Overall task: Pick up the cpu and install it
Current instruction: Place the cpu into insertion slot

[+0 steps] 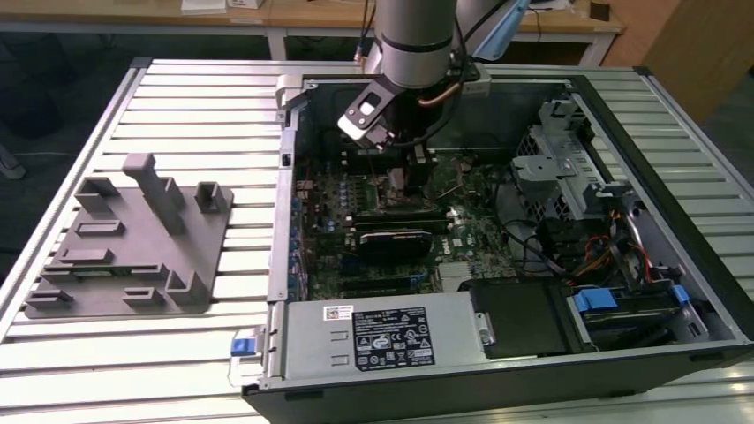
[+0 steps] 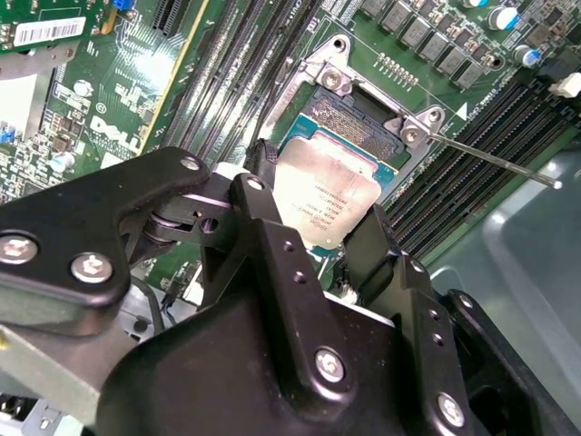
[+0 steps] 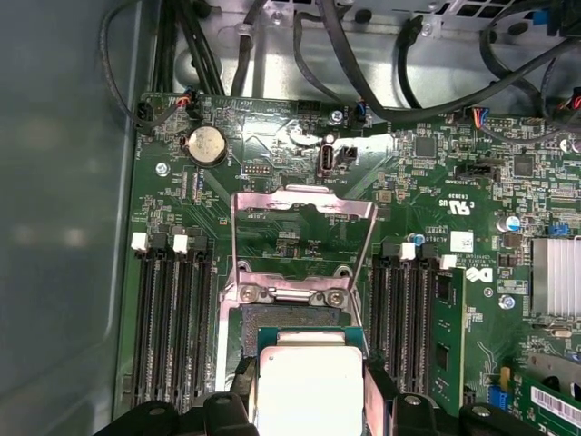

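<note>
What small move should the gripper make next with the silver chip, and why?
Probably nudge the shiny silver square cpu, clamped in the black gripper, toward the exposed contacts of the open square socket: it covers only part, so lowering now looks premature.

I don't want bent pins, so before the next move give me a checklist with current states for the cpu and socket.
1. Grip on the cpu: ok, gripper fingers clamp two opposite edges.
2. Load plate raised: ok.
3. Lever released: ok, swung aside.
4. Socket unobstructed: ok, exposed contacts look clear.
5. Cpu centred over socket: cannot tell, contacts show past one edge.
6. Cpu seated: no.
</note>
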Robot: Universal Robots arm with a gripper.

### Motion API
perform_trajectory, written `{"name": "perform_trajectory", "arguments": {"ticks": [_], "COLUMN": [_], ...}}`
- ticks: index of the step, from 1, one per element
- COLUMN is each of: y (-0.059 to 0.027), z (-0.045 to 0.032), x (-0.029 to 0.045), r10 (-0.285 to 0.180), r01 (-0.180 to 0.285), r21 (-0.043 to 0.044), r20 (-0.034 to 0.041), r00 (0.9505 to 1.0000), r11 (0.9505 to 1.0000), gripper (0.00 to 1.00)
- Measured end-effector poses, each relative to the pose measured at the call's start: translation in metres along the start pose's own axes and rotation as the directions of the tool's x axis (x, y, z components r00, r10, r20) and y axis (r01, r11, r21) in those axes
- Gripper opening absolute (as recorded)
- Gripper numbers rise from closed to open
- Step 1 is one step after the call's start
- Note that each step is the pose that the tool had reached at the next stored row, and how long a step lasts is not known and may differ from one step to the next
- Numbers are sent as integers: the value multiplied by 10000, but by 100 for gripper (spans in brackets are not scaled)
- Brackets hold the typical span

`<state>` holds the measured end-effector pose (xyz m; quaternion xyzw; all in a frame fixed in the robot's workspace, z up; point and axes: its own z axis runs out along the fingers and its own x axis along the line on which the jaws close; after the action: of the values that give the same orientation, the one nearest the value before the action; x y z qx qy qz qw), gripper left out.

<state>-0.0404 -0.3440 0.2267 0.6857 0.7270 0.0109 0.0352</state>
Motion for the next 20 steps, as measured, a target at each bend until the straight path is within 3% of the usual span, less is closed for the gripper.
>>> {"name": "perform_trajectory", "arguments": {"ticks": [4, 9, 20], "y": [-1, -1, -3], "z": [11, 16, 44], "x": [0, 0, 6], "r10": [-2, -19, -19], "r01": [2, 19, 19], "r21": [5, 18, 18], "r20": [44, 286, 291], "r00": [10000, 9996, 9996], "r11": [10000, 10000, 10000], "gripper": [55, 55, 55]}}
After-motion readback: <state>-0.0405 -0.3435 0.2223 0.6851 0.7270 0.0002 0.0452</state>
